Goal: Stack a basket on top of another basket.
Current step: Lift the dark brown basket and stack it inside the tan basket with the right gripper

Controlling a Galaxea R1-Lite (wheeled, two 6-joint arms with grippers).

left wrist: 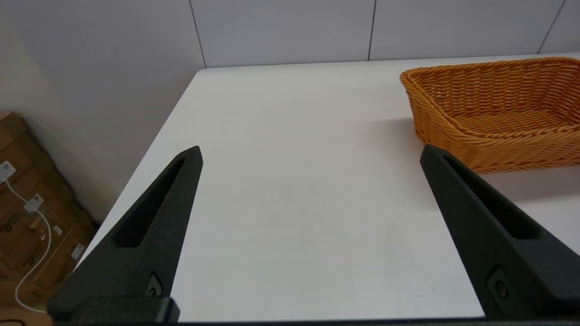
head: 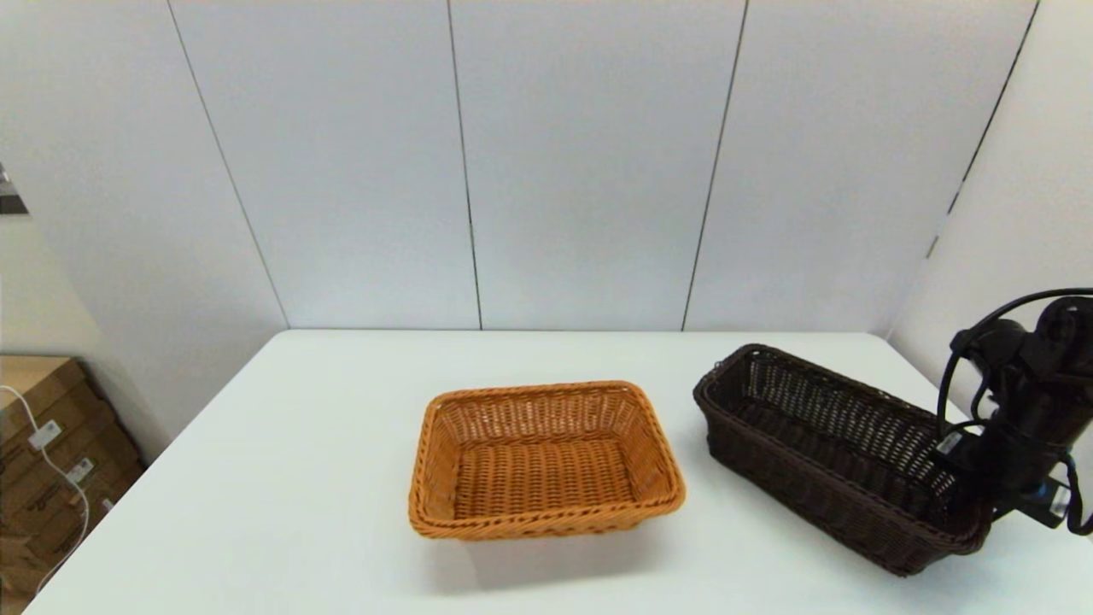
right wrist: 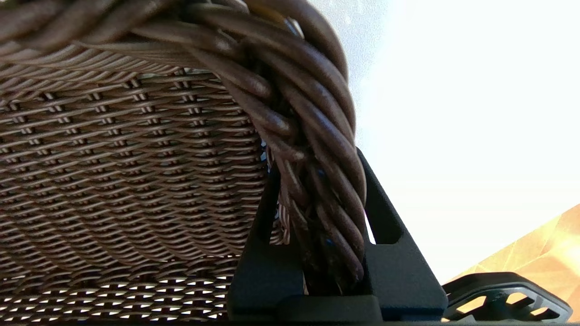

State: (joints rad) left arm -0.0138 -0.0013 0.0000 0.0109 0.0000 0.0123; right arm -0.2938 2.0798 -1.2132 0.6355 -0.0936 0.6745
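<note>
My right pincer (right wrist: 317,217) is clamped on the braided rim of the dark brown basket (head: 832,453), one black finger (right wrist: 267,253) inside the wall and the other outside — the rim fills the gap between them. In the head view that pincer itself is hidden behind the basket's near right end and my own black wrist, so only the close wrist view shows the grip. Whether that end is lifted off the white bench (head: 282,478) is hard to make out; the basket sits at an angle on the right side of the bench, its far end pointing toward the back wall.

My left pincer (left wrist: 310,154) hangs over the bare left part of the bench with its two fingers spread wide, holding nothing. It is out of the head view.

The orange basket (head: 546,461) rests flat near the middle of the bench, just left of the dark one — apart, not touching. Its right side is cut off in the left wrist view.

Cardboard boxes (head: 43,461) stand off the bench's left edge, partly cropped.
</note>
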